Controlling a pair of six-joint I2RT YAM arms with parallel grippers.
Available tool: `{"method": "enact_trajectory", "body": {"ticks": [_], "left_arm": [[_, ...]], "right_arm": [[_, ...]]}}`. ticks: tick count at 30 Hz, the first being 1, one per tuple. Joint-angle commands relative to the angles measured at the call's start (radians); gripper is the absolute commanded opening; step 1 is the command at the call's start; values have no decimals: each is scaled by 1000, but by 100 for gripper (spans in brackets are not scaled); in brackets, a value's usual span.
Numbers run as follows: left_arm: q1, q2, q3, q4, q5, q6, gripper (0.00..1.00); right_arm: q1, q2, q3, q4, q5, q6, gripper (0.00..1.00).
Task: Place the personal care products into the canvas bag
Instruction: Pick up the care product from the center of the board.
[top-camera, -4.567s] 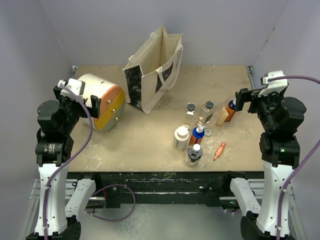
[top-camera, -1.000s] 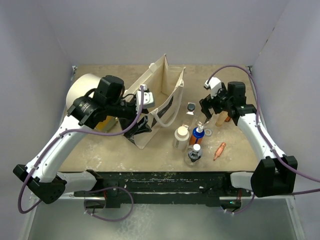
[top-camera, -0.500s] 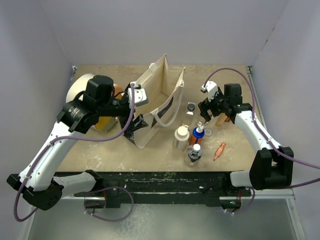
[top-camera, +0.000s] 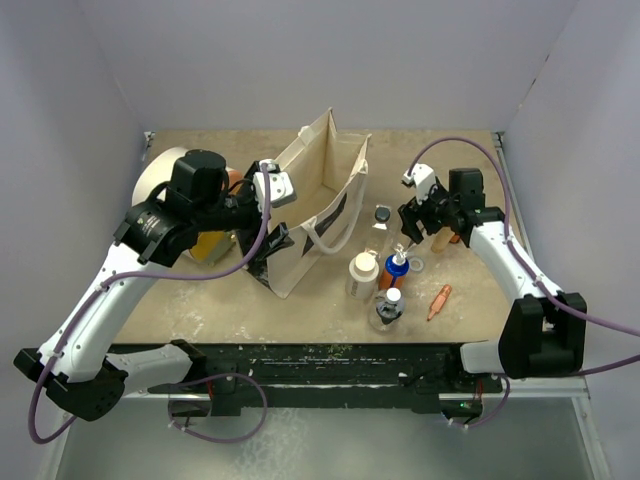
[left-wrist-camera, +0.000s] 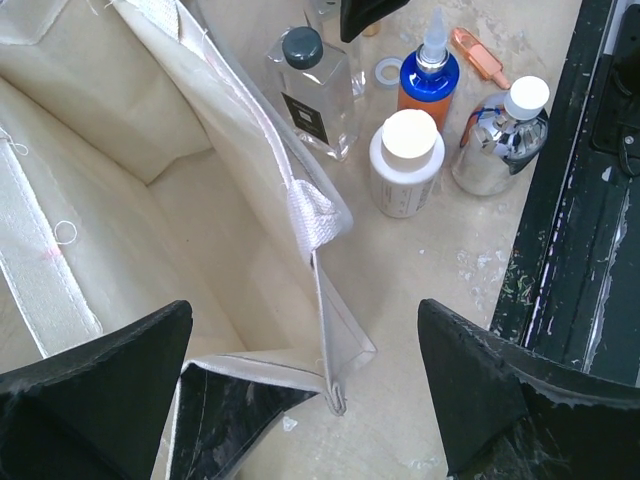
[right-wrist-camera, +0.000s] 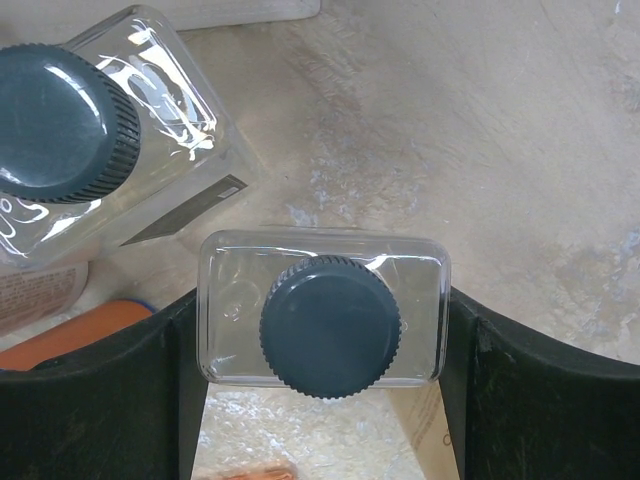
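White with an orange end, the drum (top-camera: 152, 185) lies at the left of the overhead view, partly behind the left arm. Just right of it, the left gripper (top-camera: 268, 243) hangs over the near corner of the canvas bag (top-camera: 318, 170). In the left wrist view its fingers (left-wrist-camera: 100, 380) are spread wide, one on each side of the bag's rim and touching nothing. The bag stands open and upright at centre. To its right on the table (top-camera: 470, 290) cluster the white bottle (top-camera: 361, 272), the orange bottle (top-camera: 394, 270) and a silvery bottle (top-camera: 386, 310), with a second clear bottle (top-camera: 382, 214) further up. Upper right of them, the right gripper (top-camera: 410, 232) is closed on the clear bottle (right-wrist-camera: 330, 325), a finger flush against each short side, the bottle upright on the table
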Motion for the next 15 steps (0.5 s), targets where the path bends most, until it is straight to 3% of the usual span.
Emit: {"method": "enact_trajectory", "body": {"ticks": [1, 4, 7, 15], "left_arm": [[9, -10, -2, 50, -23, -5, 97], [9, 0, 9, 47, -44, 0, 97], [9, 11, 17, 38, -56, 21, 97], [8, 26, 69, -8, -2, 159, 97]], "right_arm": [[3, 13, 62, -45, -32, -37, 49], [3, 6, 104, -100, -42, -67, 29], [3, -3, 171, -168, -68, -80, 1], [3, -80, 381, -226, -88, -84, 0]]}}
